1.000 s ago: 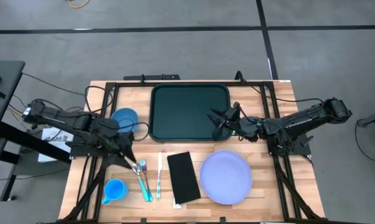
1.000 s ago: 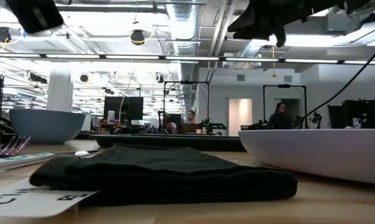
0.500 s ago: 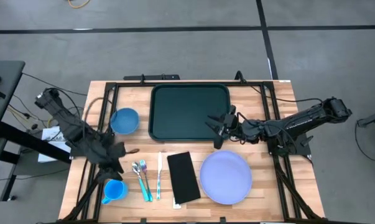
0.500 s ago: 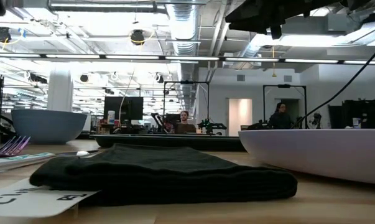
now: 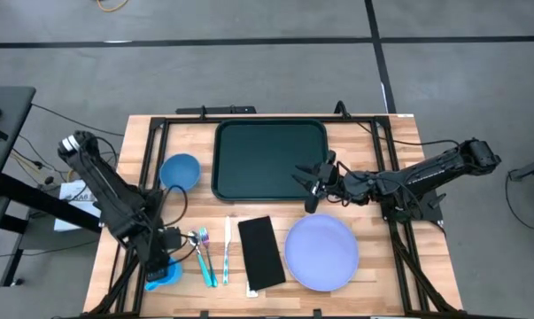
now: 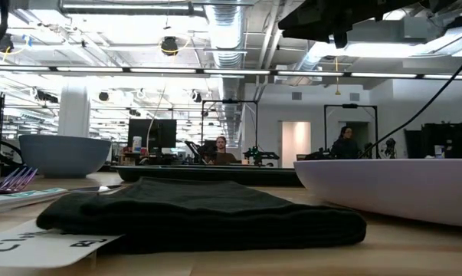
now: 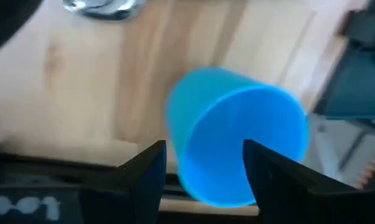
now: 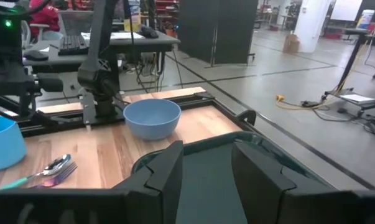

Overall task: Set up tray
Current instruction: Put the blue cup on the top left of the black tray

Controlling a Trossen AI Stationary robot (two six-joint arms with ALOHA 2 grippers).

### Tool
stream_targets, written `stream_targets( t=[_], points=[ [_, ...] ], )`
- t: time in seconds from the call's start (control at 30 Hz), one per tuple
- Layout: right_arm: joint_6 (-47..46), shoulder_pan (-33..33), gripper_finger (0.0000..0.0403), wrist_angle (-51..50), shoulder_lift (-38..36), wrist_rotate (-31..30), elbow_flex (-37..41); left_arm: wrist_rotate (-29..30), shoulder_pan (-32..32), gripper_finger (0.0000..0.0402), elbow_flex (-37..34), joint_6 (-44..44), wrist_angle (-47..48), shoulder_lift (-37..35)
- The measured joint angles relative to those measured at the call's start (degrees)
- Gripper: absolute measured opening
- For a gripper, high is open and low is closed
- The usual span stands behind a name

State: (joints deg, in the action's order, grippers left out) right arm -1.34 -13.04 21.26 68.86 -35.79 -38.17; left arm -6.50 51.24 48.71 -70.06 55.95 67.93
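The dark green tray (image 5: 269,159) lies flat at the table's far middle. My left gripper (image 5: 163,255) is open and points down over the blue cup (image 5: 163,275), which stands at the near left corner. In the left wrist view the gripper (image 7: 204,149) has one finger outside the cup's wall (image 7: 193,130) and the other over its mouth. My right gripper (image 5: 312,182) is open and hovers level over the tray's near right corner. It (image 8: 207,149) faces the table's left across the tray (image 8: 215,165). My left gripper comes at the blue cup's rim (image 7: 237,93) from above, one finger outside the wall and one over the mouth. I cannot tell whether either finger touches it. The cup stands upright on the table.
A blue bowl (image 5: 179,170) sits left of the tray. Spoon, fork and other cutlery (image 5: 205,252) lie near the cup. A black napkin (image 5: 260,253) on a white card and a lavender plate (image 5: 321,252) lie along the near edge. People show in the room behind (image 6: 219,149).
My left arm has swung away from the cutlery and the bowl toward the table's near left corner and come down over the blue cup. My right gripper has shifted slightly toward the near edge over the tray's corner and then held still.
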Motion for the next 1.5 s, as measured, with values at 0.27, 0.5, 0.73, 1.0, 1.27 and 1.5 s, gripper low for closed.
stream_targets(
  t=[0.27, 0.5, 0.73, 1.0, 1.27, 1.5],
  points=[
    [-0.1, 0.0, 0.0127, 0.0, 0.0, 0.0, 0.0, 7.5, 1.4, 0.0200, 6.3, -0.1, 13.0, 0.1],
    [-0.1, 0.0, 0.0127, -1.3, 0.0, 0.0, 0.0, 7.9, 1.4, 0.0200, 6.3, 2.0, 13.9, 3.9],
    [-0.1, 0.0, 0.0127, -1.5, 0.0, 0.0, 0.0, 6.7, 2.1, 0.0200, 6.3, 3.5, 13.3, 7.6],
    [-0.2, 0.0, 0.0127, -1.5, 0.0, 0.0, 0.0, 6.3, 3.0, 0.0200, 6.3, 2.1, 9.9, 7.6],
    [-0.2, -0.1, 0.0127, -1.5, 0.0, 0.0, 0.0, 6.4, 3.0, 0.0200, 6.3, 1.5, 8.7, 7.6],
    [-0.2, -0.1, 0.0127, -1.6, 0.0, 0.0, 0.0, 6.0, 3.0, 0.0200, 6.3, 1.5, 9.1, 9.0]
  ],
)
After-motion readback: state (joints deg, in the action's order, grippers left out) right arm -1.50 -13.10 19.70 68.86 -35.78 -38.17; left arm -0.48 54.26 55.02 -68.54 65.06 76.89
